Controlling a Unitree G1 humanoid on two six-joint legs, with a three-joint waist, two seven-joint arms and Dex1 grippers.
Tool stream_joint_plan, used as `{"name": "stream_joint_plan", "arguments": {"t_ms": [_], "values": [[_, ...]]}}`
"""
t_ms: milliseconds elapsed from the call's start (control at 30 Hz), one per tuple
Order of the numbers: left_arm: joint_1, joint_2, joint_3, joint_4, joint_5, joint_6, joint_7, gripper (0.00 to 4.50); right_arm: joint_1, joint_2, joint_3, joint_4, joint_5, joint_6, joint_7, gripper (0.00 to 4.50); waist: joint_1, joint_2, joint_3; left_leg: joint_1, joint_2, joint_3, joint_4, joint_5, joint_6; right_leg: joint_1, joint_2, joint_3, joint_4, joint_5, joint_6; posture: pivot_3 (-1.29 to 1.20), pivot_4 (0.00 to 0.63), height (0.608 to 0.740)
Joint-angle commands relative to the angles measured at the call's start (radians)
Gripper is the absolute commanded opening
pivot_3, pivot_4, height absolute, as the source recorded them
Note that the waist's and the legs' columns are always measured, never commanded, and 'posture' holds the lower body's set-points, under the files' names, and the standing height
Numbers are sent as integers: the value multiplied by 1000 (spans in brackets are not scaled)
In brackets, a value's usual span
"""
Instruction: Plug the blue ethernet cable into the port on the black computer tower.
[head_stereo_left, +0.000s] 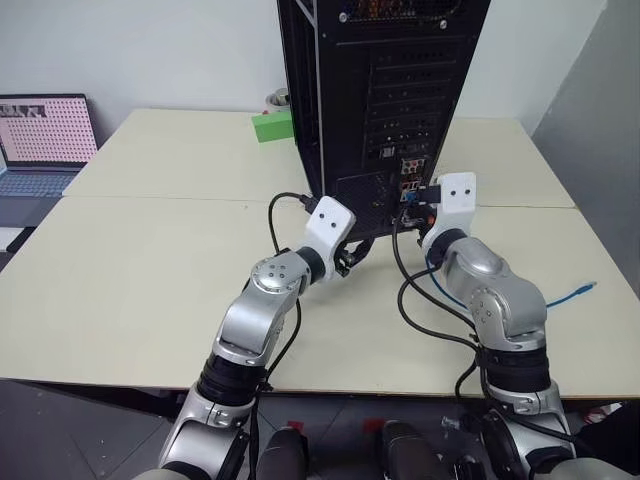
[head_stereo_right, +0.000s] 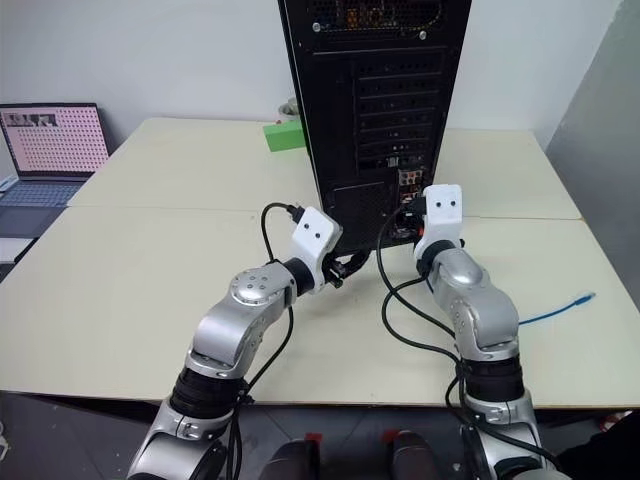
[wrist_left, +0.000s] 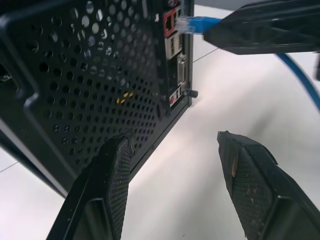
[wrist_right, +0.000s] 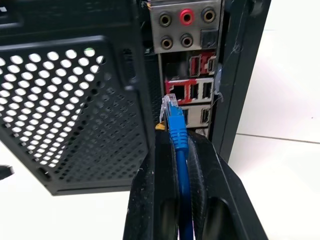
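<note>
Right pincer (wrist_right: 177, 150) pinches thin blue ethernet cable (wrist_right: 176, 127).

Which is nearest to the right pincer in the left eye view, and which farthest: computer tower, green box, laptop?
From the right pincer, shut on the blue cable's plug:
1. Computer tower, directly ahead, its rear panel at the pincer's tip.
2. Green box, beyond the tower's left side.
3. Laptop, far left, on a separate table.

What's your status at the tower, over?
Right gripper shut on blue ethernet cable, plug just short of the port. Left gripper open, empty, beside black computer tower. Nothing blocking.
</note>
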Motion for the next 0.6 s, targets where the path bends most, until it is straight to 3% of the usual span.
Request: {"name": "stream_joint_plan", "arguments": {"t_ms": [33,600], "values": [[-6,6,-6,-43,-4,-27,-7,2822,-39,5,-28,-6,-3,-33,11,0,0,0,0,0,0,0,0,0,0,0,0,0,0,0,0,0,150,740],[0,16,-12,-41,-2,-32,-7,2822,-66,13,-36,48,-16,-50,26,0,0,0,0,-1,0,0,0,0,0,0,0,0,0,0,0,0,150,740]]}}
